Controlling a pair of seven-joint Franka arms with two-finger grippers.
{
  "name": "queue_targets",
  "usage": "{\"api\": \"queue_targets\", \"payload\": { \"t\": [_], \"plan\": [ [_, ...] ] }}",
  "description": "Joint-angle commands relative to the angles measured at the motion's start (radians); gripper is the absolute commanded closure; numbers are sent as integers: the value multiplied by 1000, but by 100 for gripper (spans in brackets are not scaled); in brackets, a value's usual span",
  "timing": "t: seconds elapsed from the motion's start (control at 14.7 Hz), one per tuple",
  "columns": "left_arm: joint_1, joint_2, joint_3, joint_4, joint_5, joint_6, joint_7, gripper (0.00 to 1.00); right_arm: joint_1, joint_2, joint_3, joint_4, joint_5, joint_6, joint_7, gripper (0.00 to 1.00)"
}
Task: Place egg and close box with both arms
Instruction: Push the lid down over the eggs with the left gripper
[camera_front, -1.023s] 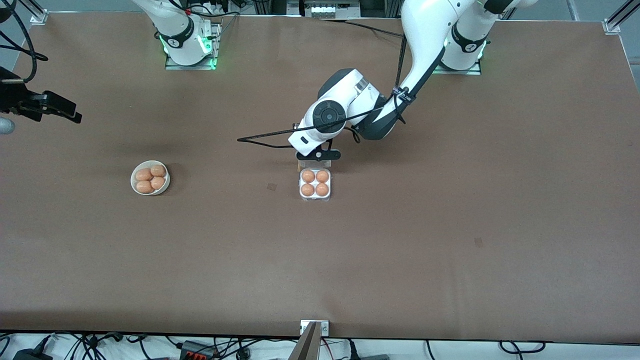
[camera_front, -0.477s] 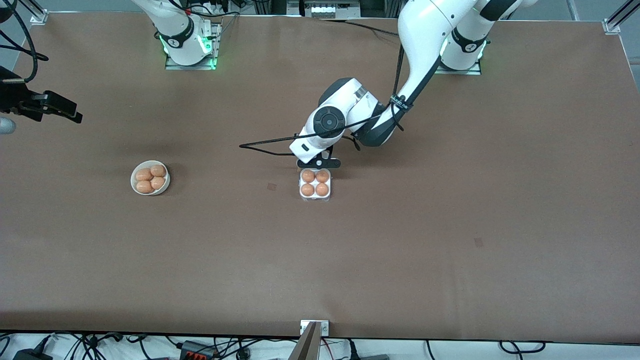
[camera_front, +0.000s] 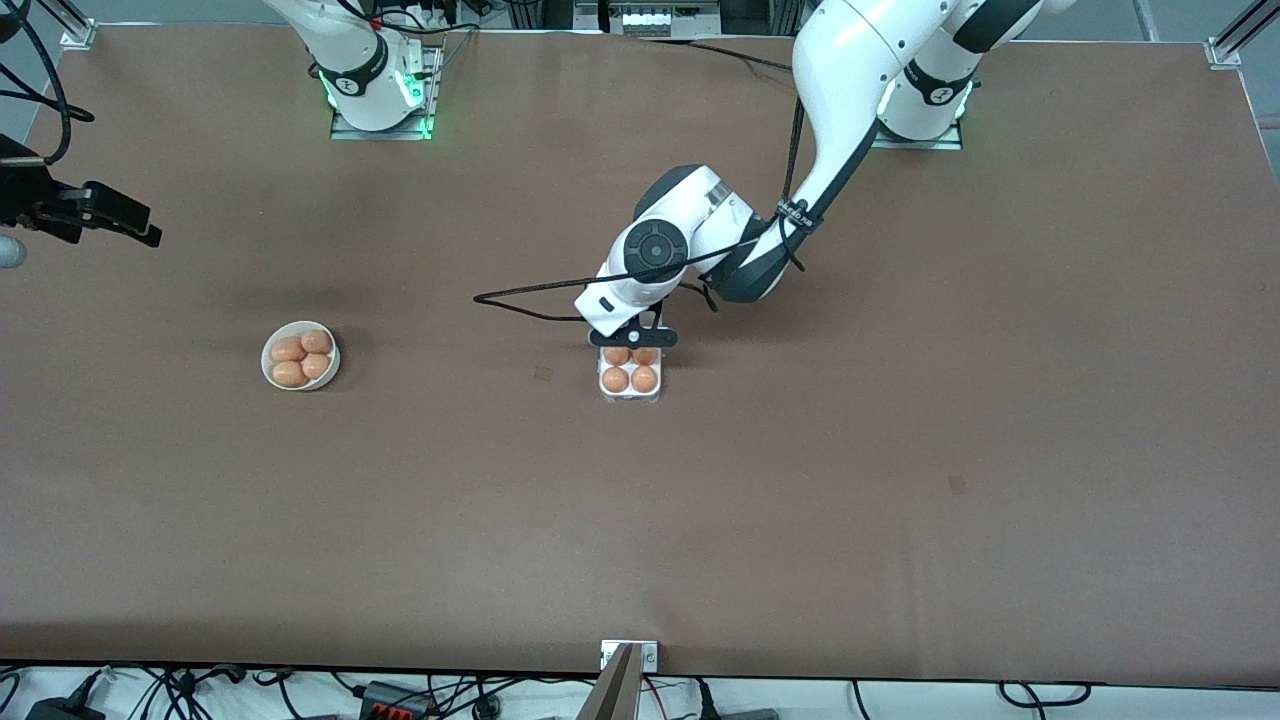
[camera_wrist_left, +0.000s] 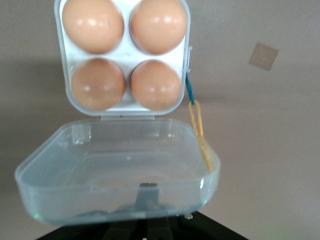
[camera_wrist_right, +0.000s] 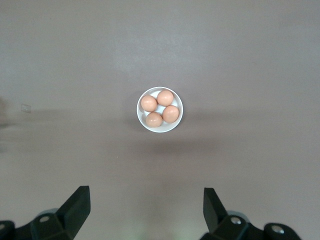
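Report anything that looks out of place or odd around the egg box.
One oddity: a yellow and teal cord hangs along the side of the box, looping down by its open lid. The four eggs sit properly in their cells. The left gripper is at the lid.

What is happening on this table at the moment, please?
The left gripper holds the clear hinged lid of the box and is swinging it over the four eggs in the cells; the lid is still partly open. The right gripper is open and waits high above the white bowl, which holds four more eggs and stands toward the right arm's end of the table.
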Motion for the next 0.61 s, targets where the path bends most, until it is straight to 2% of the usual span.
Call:
{"api": "queue_targets", "payload": {
  "t": [0.0,0.55],
  "plan": [
    [-2,33,16,63,20,-7,22,99,-5,7,2,24,-4,-22,2,0],
    [34,41,33,129,19,-7,23,99,-8,9,0,24,-2,-22,2,0]
  ]
}}
